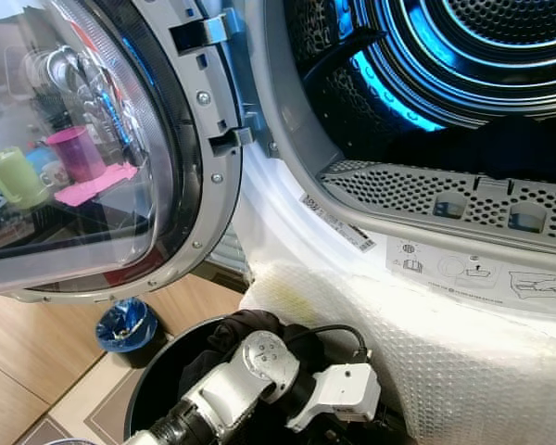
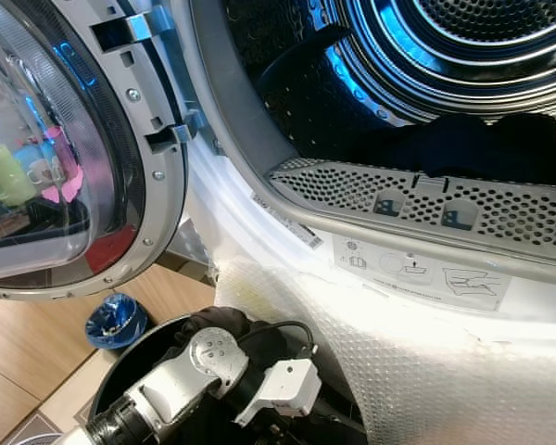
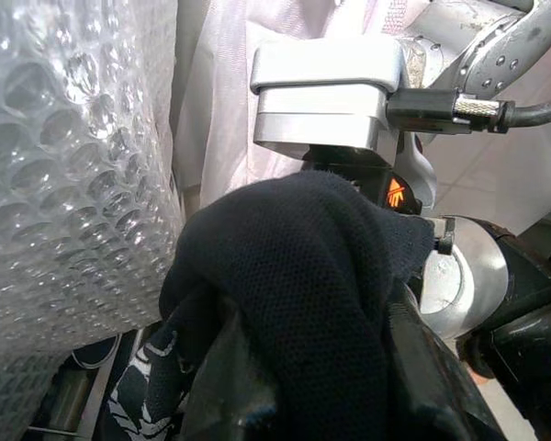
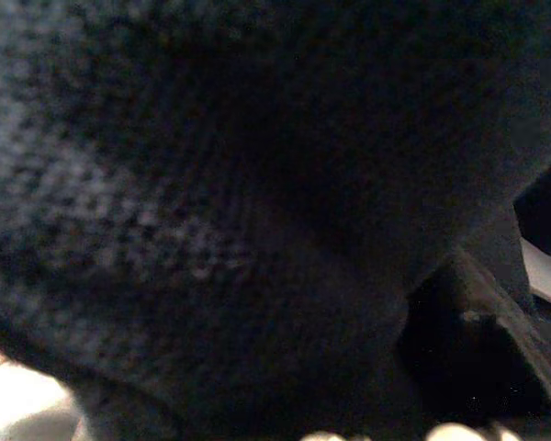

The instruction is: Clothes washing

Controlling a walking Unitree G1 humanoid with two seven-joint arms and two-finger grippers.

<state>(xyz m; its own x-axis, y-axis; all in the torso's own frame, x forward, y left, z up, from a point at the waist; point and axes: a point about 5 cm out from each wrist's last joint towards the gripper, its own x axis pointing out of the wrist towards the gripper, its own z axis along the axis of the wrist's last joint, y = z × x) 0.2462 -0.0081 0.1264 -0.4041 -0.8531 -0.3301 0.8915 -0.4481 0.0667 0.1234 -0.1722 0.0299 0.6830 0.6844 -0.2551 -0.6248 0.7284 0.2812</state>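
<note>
Dark knit cloth (image 4: pixel 211 202) is pressing against the right wrist camera. Whether either gripper is clenched cannot be told. Reaching across, the left arm (image 1: pixel 232 385) is angling over a black basket (image 1: pixel 148 380) of dark clothes (image 3: pixel 303 276), below the washer's open door (image 1: pixel 93 148) and drum (image 1: pixel 445 56).

No legible text (label (image 1: pixel 482 271) pictograms only).

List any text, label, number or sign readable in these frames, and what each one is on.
No words or numbers can be read.
Instruction sticker on the washer's door sill: pictograms, print too small.
Narrow label on the door rim: print too small.
Orange arrow sign on the left gripper's body, above the dark garment.
</note>
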